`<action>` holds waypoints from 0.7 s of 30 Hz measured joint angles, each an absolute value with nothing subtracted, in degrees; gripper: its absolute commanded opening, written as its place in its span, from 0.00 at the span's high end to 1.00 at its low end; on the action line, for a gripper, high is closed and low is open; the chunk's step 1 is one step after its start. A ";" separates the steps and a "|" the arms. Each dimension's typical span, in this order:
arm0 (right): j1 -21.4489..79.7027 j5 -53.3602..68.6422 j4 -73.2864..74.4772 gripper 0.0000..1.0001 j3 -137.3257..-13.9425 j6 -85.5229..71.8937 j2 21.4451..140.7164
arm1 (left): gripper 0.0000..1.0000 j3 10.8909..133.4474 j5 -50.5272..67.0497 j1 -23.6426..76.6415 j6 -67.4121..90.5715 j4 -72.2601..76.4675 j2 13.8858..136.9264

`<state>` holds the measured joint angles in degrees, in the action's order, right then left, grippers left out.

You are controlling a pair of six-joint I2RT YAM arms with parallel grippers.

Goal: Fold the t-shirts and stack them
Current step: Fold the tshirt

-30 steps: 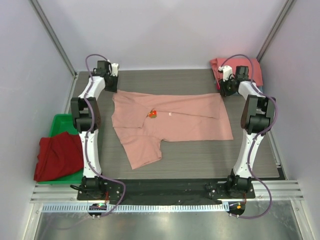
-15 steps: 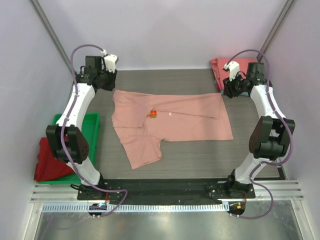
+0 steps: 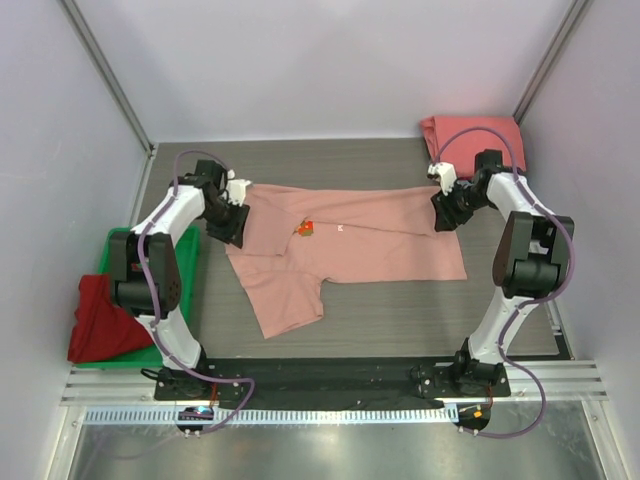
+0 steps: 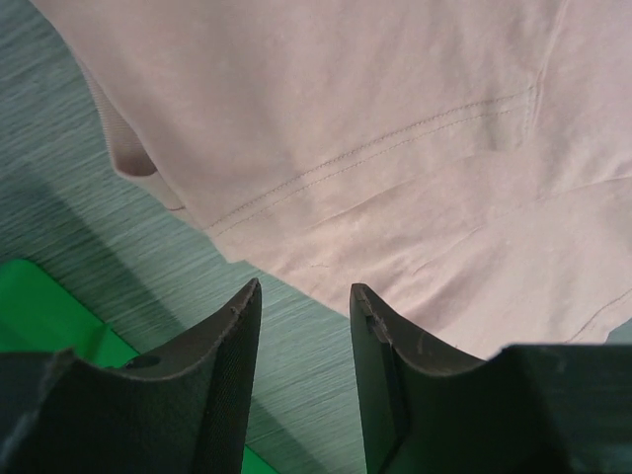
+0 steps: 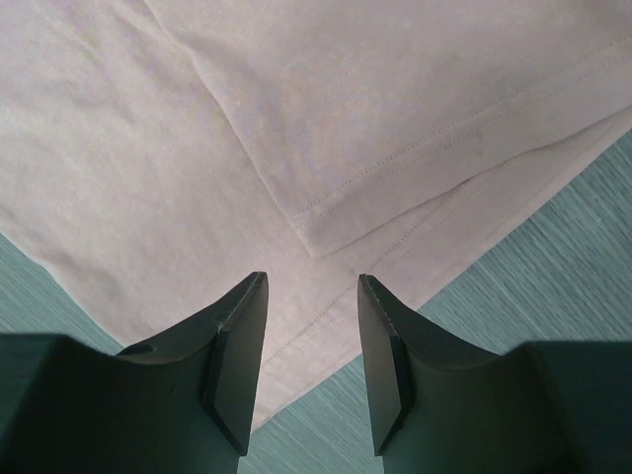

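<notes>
The dusty-pink t-shirt [image 3: 370, 240] lies spread across the middle of the table, its small chest print [image 3: 305, 228] facing up and one sleeve pointing toward the front. My left gripper [image 3: 238, 215] is low at the shirt's left edge. In the left wrist view it [image 4: 304, 296] is open over bare table, with the shirt's hem [image 4: 395, 128] just beyond the tips. My right gripper [image 3: 443, 212] is at the shirt's right upper corner. It [image 5: 311, 286] is open above a folded layer of the pink cloth [image 5: 197, 148], holding nothing.
A coral-red t-shirt [image 3: 475, 133] lies folded at the back right corner. A dark red t-shirt [image 3: 105, 318] is heaped on the green tray [image 3: 120, 248] off the table's left side; the tray's corner [image 4: 39, 306] shows beside my left fingers. Walls close in on three sides.
Both arms swung in from the back corners and came forward to the pink shirt's left and right edges. Both pairs of jaws stand wider than before.
</notes>
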<state>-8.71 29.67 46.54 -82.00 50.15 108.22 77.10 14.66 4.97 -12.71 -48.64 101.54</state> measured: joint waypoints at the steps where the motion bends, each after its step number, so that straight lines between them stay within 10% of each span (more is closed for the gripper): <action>1: -8.67 29.63 46.68 0.53 -82.21 50.74 108.60 | 0.57 76.99 14.63 4.97 -12.64 -48.71 102.35; 21: -7.53 28.62 46.74 0.53 -86.94 53.67 117.82 | 0.57 77.56 11.99 4.97 -12.25 -48.64 105.75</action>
<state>-7.53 28.62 46.74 -86.94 53.67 117.82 77.56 11.99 4.97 -12.25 -48.64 105.75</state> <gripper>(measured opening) 0.473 0.431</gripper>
